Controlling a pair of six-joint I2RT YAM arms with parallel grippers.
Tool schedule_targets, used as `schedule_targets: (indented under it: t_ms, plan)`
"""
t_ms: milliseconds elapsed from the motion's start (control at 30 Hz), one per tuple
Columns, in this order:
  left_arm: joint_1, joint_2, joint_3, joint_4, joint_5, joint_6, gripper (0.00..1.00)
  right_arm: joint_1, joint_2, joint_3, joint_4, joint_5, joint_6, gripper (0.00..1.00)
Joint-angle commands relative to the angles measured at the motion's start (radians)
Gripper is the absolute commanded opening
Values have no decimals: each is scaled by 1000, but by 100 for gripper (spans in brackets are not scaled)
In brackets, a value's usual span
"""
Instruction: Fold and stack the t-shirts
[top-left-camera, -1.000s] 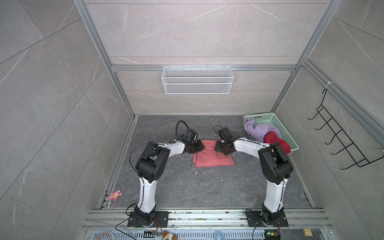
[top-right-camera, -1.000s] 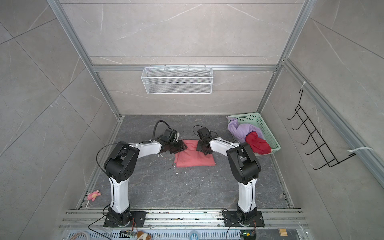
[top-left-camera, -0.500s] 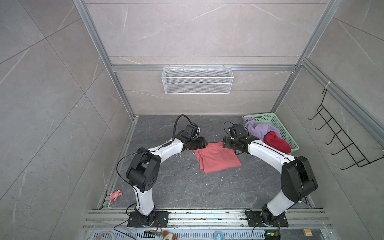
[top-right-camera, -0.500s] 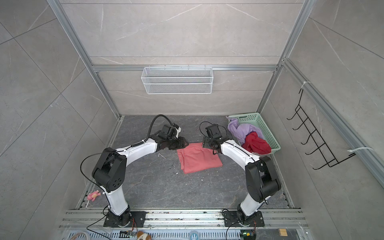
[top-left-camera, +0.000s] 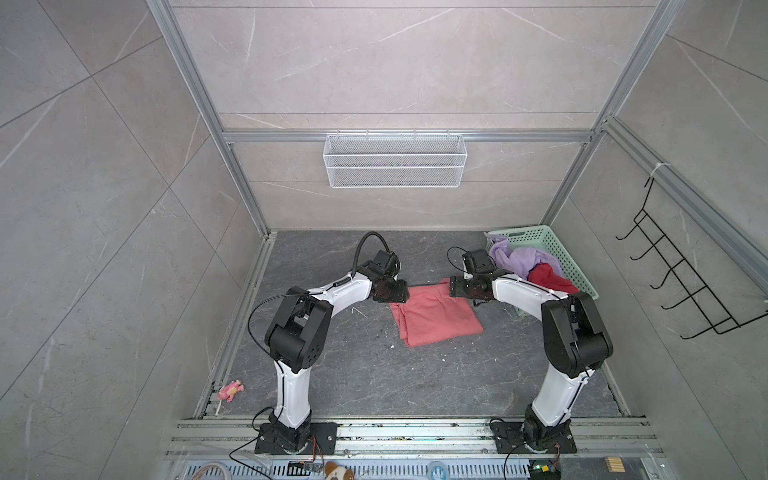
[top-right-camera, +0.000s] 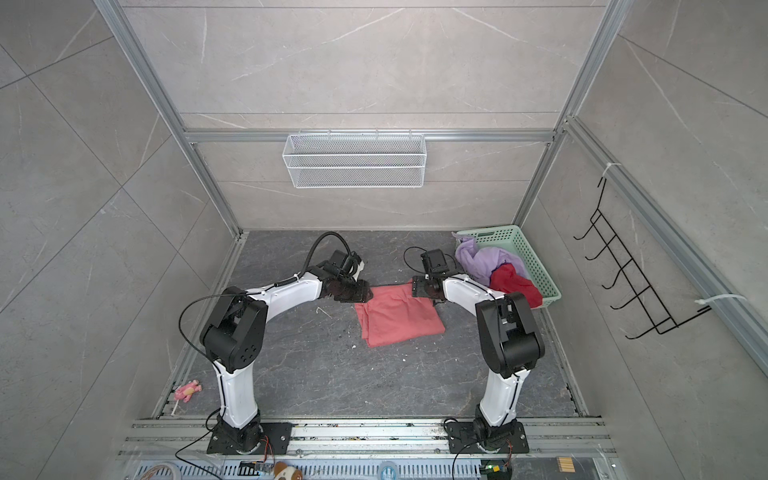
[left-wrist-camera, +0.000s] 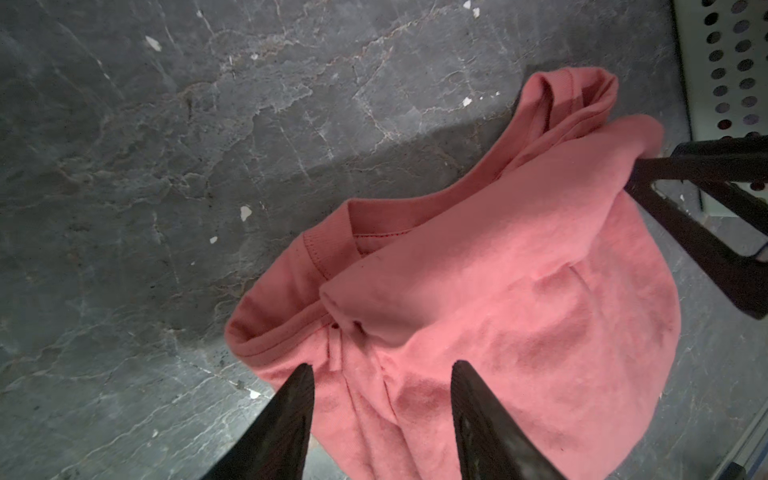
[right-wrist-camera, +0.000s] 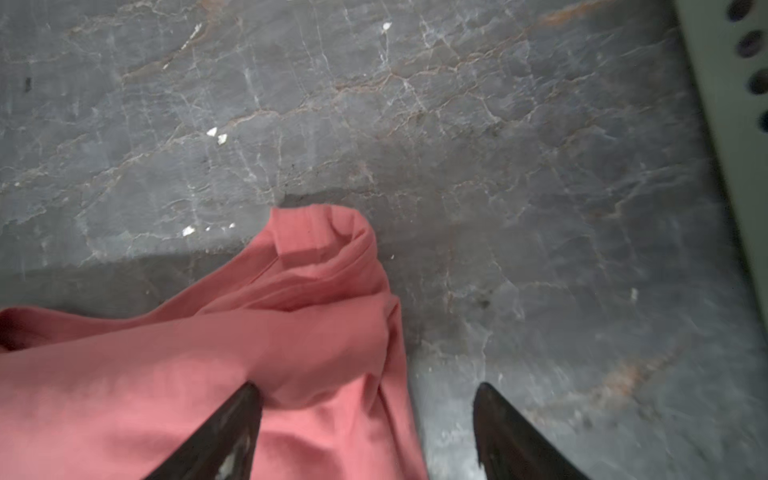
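**1 of 3 t-shirts folded, 2 waiting in the basket**

1 garment is out on the table (top-left-camera: 374, 374): the salmon-pink t-shirt (top-left-camera: 436, 316) lies between my 2 arms as a rough, slightly skewed rectangle, several layers thick. Its far edge is the untidy part. My left wrist view shows the ribbed collar (left-wrist-camera: 328, 245) bunched and curled up there, and the corner on my right side is rolled over on itself.

My left gripper (left-wrist-camera: 380, 368) hovers low over that far edge on the left corner, fingers apart, with cloth showing between them and none pinched. My right gripper (right-wrist-camera: 365, 388) is at the opposite corner, also spread wide; 1 finger sits over the cloth and the other over bare stone, so it holds nothing.

I judge the folding of this first shirt nearly finished, perhaps needing the collar edge flattened. The lilac t-shirt (top-left-camera: 517, 259) and the deep-red t-shirt (top-left-camera: 548, 278) lie crumpled together in the mint-green basket (top-left-camera: 569, 257) beside my right arm, the lilac one spilling over the left rim. Neither is folded and no stack exists yet, so I put the task at roughly 1 third done.
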Motion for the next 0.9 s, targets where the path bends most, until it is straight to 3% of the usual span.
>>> schedule_targets:
  t_ms: [0, 100, 233, 300, 400, 467, 633, 867]
  plan:
    - [16, 24, 43, 26, 31, 28, 56, -12, 45, 27, 91, -112, -41, 80]
    - [34, 49, 48, 58, 54, 23, 56, -18, 88, 65, 89, -140, -44, 78]
    - [69, 85, 58, 121, 124, -5, 54, -22, 136, 113, 55, -200, -34, 66]
    - [81, 102, 71, 144, 146, -14, 53, -22, 141, 107, 58, -211, -6, 58]
    - [92, 136, 110, 139, 146, -5, 48, -22, 143, 89, 61, -255, 85, 32]
    - [104, 164, 140, 138, 163, -5, 44, -19, 122, 33, 101, -291, 162, 26]
    - [134, 207, 195, 142, 227, -14, 28, -13, 42, -114, 167, -306, 271, 20]
    - [156, 205, 206, 124, 215, 8, 29, 20, -53, -224, 151, -292, 396, 16]
